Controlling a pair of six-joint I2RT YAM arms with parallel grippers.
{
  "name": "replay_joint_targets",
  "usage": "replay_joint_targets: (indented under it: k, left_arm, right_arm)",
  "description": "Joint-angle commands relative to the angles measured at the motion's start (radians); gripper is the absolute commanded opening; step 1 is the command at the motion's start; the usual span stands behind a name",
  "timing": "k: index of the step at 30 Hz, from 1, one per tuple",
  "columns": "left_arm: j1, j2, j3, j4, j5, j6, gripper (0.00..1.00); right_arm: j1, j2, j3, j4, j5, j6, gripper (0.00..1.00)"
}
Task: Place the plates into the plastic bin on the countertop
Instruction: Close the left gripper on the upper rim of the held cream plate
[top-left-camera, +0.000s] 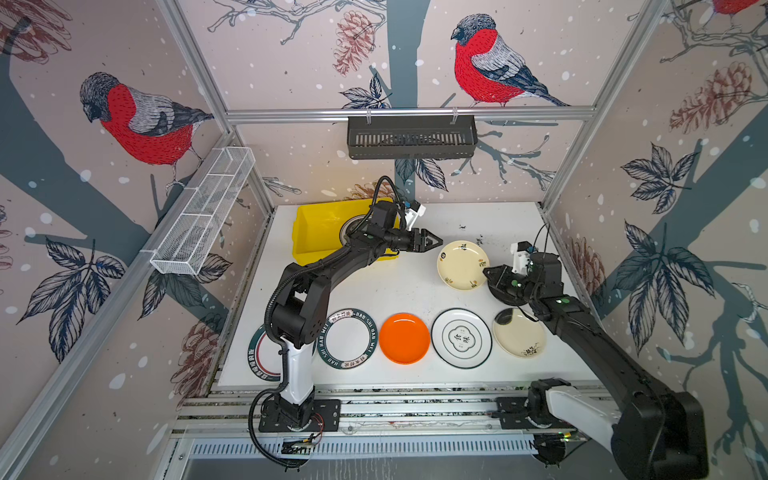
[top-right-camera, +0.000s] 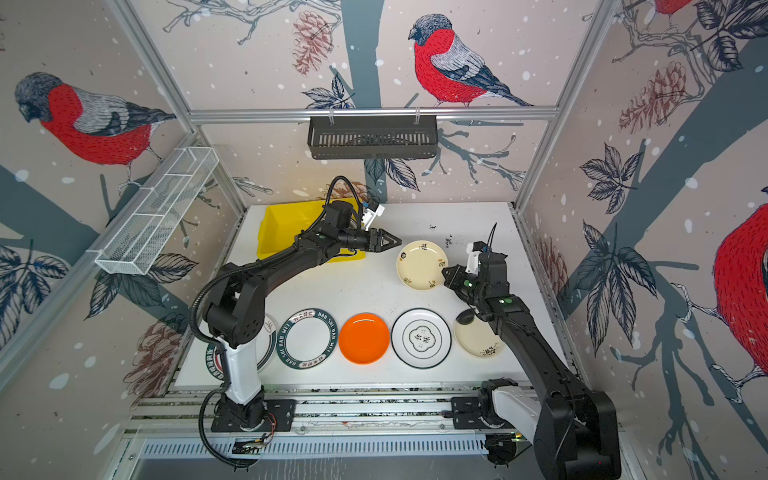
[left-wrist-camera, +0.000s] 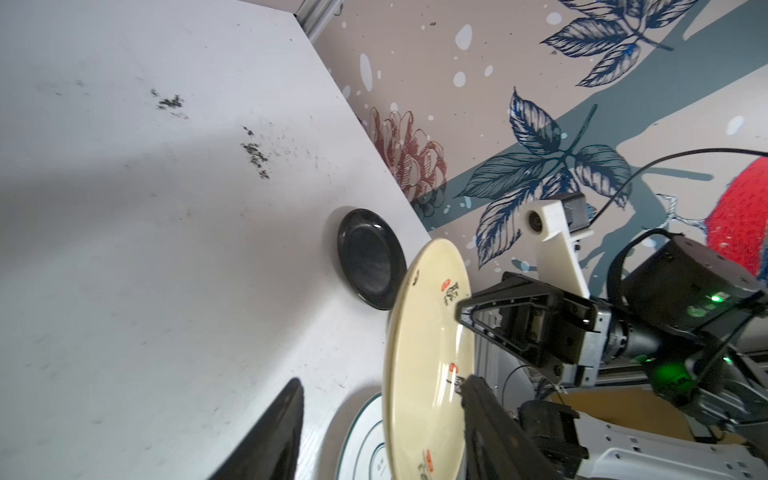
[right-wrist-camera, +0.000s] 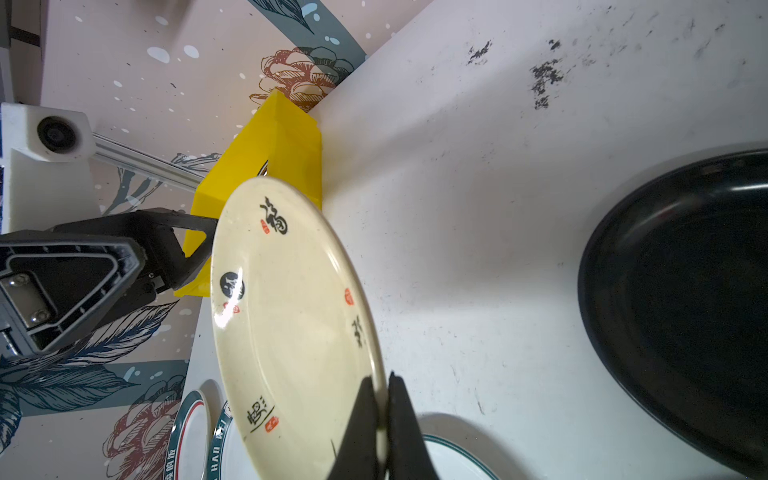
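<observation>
My right gripper is shut on the rim of a cream plate with black characters and holds it tilted above the countertop. My left gripper is open at the plate's opposite rim, the cream plate standing between its spread fingers. Just behind the left arm sits the yellow plastic bin, with a plate inside, mostly hidden. A black plate lies under the right gripper.
Along the front edge lie a teal-rimmed plate, a green-lettered plate, an orange plate, a white plate with characters and a second cream plate. A black slotted basket and white mesh basket hang on the walls.
</observation>
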Motion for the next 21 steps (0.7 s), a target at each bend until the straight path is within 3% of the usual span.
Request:
replay_joint_targets:
  k: [1,7,16,21]
  left_arm:
    - [-0.016,0.014,-0.005,0.109,0.06,-0.06,0.55]
    - [-0.031,0.011,-0.019,0.12,0.023,-0.077,0.48]
    - [-0.04,-0.008,-0.107,0.313,0.012,-0.214,0.39]
    - [-0.044,0.009,-0.104,0.335,0.012,-0.236,0.34]
  right_arm:
    - [0.002,-0.003,-0.009,0.058,-0.033,0.024,0.05]
    - [0.001,-0.018,-0.013,0.072,-0.029,0.034,0.05]
    - [0.002,-0.019,-0.023,0.121,-0.036,0.066,0.05]
    - [0.004,-0.023,-0.026,0.127,-0.035,0.069,0.05]
